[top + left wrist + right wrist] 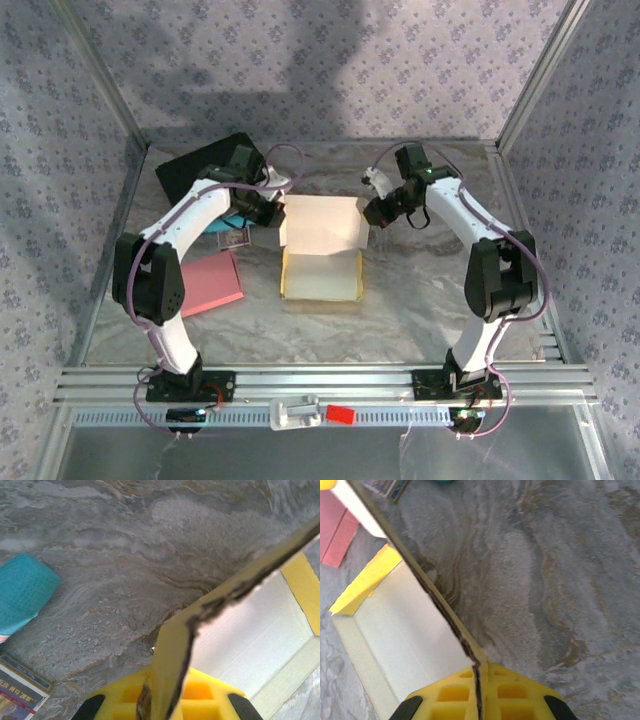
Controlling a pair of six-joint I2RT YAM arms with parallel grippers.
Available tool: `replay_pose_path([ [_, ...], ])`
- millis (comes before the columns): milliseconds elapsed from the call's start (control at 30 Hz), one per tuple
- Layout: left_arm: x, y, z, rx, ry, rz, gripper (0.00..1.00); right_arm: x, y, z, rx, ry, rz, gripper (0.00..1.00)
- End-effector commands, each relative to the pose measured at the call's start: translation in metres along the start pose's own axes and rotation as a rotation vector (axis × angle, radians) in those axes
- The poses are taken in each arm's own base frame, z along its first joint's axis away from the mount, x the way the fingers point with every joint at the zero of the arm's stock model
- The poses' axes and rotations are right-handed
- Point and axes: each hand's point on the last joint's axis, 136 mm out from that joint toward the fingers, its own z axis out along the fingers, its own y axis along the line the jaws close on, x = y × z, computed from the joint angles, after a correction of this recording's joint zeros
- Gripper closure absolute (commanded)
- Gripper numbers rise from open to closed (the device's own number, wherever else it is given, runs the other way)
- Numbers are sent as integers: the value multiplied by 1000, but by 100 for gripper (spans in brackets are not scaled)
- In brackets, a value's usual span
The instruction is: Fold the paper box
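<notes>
The paper box (pixel 320 250), yellow outside and white inside, lies open at the middle of the marble table. Its back panel stands raised between the two arms. My left gripper (pixel 268 208) is at the panel's left corner, and in the left wrist view its yellow jaws (pixel 167 680) are shut on the edge of the box (pixel 250 630). My right gripper (pixel 375 212) is at the right corner. In the right wrist view it (pixel 481 672) is shut on the thin cardboard edge of the box (pixel 405 630).
A pink sheet (pixel 210 283) lies left of the box, with a black pad (pixel 205 165) at the back left. A teal object (pixel 22 592) and a printed card (pixel 20 690) sit near the left gripper. A red piece (pixel 340 413) rests on the front rail.
</notes>
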Motion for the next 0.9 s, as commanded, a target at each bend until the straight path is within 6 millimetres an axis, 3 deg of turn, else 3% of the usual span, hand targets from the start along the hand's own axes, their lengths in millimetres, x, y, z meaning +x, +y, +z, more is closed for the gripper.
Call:
replay_pose_path([
  [0,-28,-4,-4,-33,-78,-110,100,-13,-8,2,77,31,95,100],
  [167,-51,14,-4,-146,-143,-326,100,-36,-31,7,278,36,265,100],
  [333,-73,30,0,-196,-217,-471,100,-64,-29,12,358,-48,395,100],
  [500,-109,37,6,-185,-330,-476,100,-86,-30,12,456,-171,453,100],
  [600,-129,38,8,-159,-404,-459,100,-96,-44,5,545,-261,472,100],
  [867,-161,23,16,-13,-516,-430,100,-117,-69,-4,553,-484,597,100],
])
